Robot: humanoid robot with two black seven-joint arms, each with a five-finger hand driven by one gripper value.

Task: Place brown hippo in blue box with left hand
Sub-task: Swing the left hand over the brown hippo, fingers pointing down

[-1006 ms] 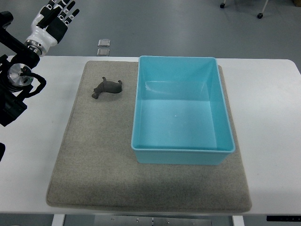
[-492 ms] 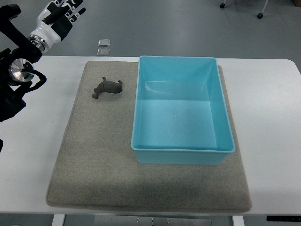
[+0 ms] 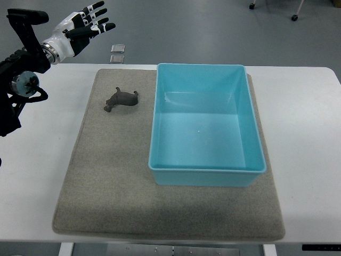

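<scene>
A small brown hippo (image 3: 121,99) lies on the grey mat (image 3: 106,176), just left of the blue box (image 3: 206,125), which has nothing in it. My left hand (image 3: 85,25) hovers high at the upper left, beyond the table's far edge, up and to the left of the hippo and well apart from it. Its fingers (image 3: 98,24) are spread and point right, holding nothing. The right arm does not show.
The mat lies on a white table (image 3: 303,133). Two small square pads (image 3: 118,53) rest on the floor beyond the table's far edge. Chair casters (image 3: 293,17) show at the top right.
My left arm has swung toward the right and the hand has turned so that its spread fingers now point right instead of up. The hippo and the box have not moved.
</scene>
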